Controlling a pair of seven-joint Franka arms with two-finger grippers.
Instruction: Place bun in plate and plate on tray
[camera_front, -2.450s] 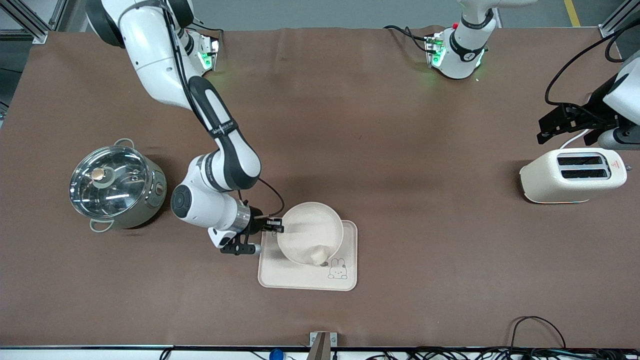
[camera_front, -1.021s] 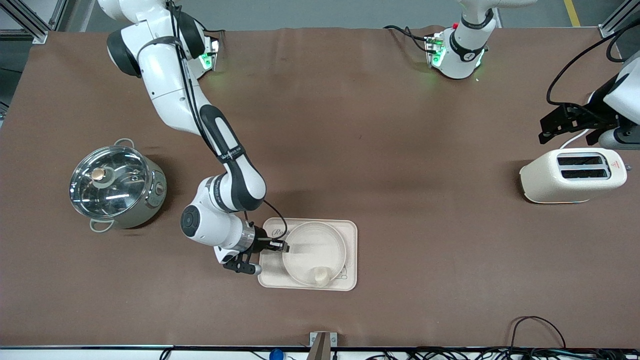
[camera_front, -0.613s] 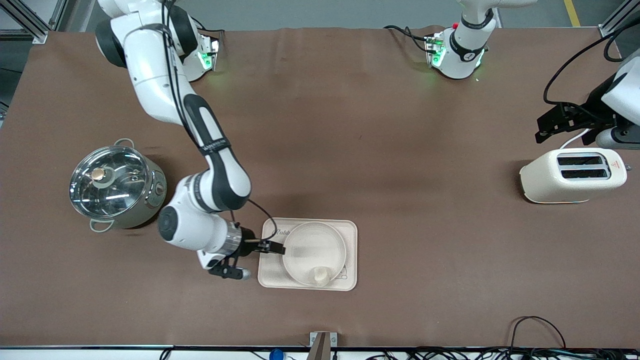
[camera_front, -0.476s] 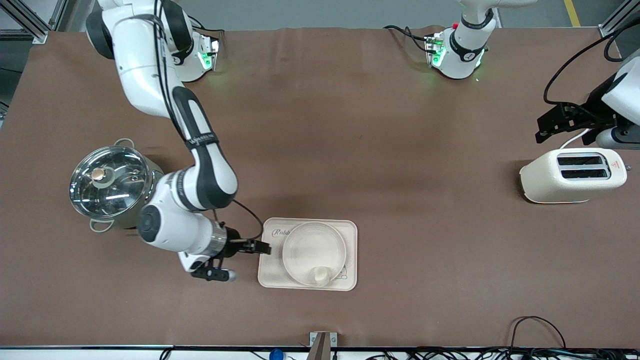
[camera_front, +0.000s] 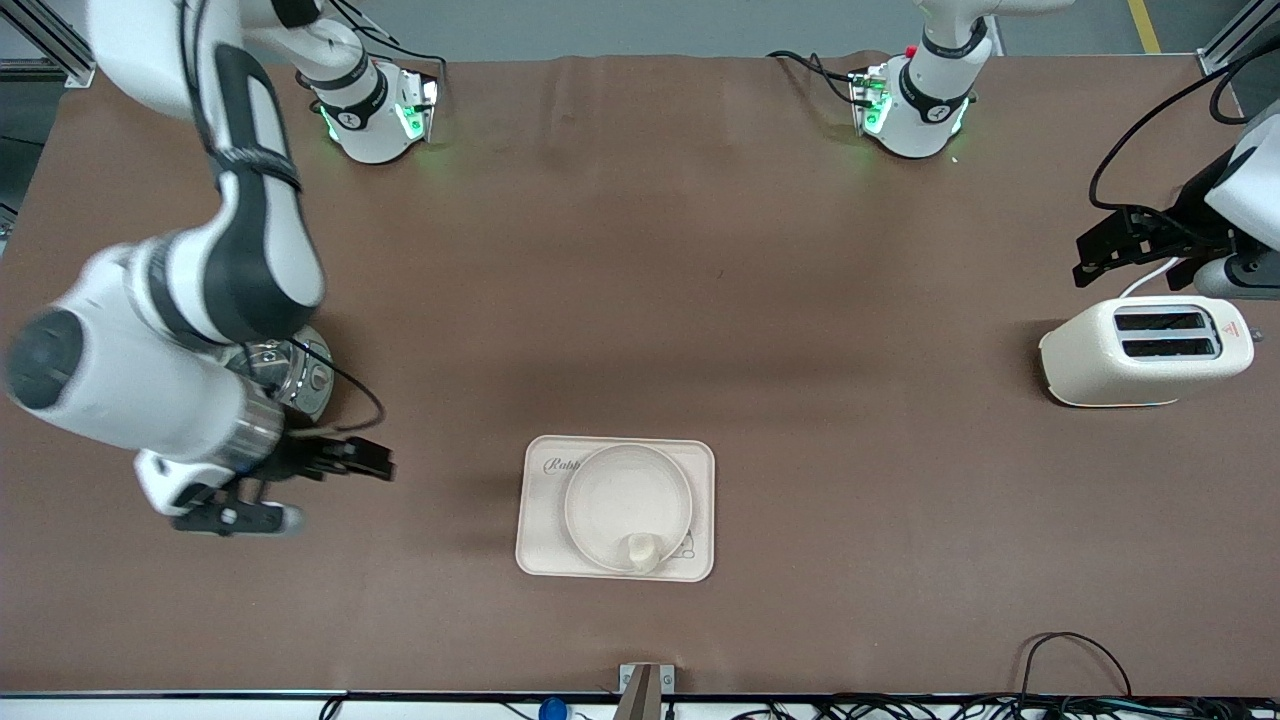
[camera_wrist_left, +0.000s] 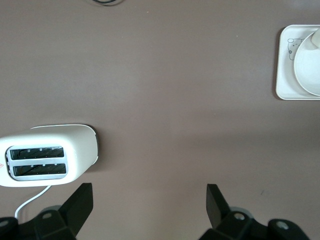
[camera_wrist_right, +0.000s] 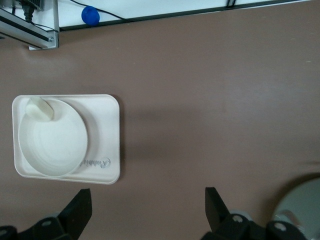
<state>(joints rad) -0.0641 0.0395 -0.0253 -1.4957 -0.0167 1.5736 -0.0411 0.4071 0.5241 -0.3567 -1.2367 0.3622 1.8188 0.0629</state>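
The bun (camera_front: 640, 548) sits in the plate (camera_front: 600, 470) on the tray (camera_front: 545, 552) near the counter's camera-side edge, toward which the empty, open right gripper (camera_front: 345, 462) points from nearer than the waiting, open left gripper (camera_front: 1105, 252).

A high camera faces me across the table; both my wrist cameras look straight down, sharing the tray (camera_front: 702, 500) (camera_wrist_left: 281, 60) (camera_wrist_right: 107, 140).

Two glossy white arms with black joint bands, right end effector (camera_front: 375, 462) black-fingered, thin black cable looped along the right wrist, green lights glowing at both round white bases, left end effector (camera_front: 1100, 262) black.
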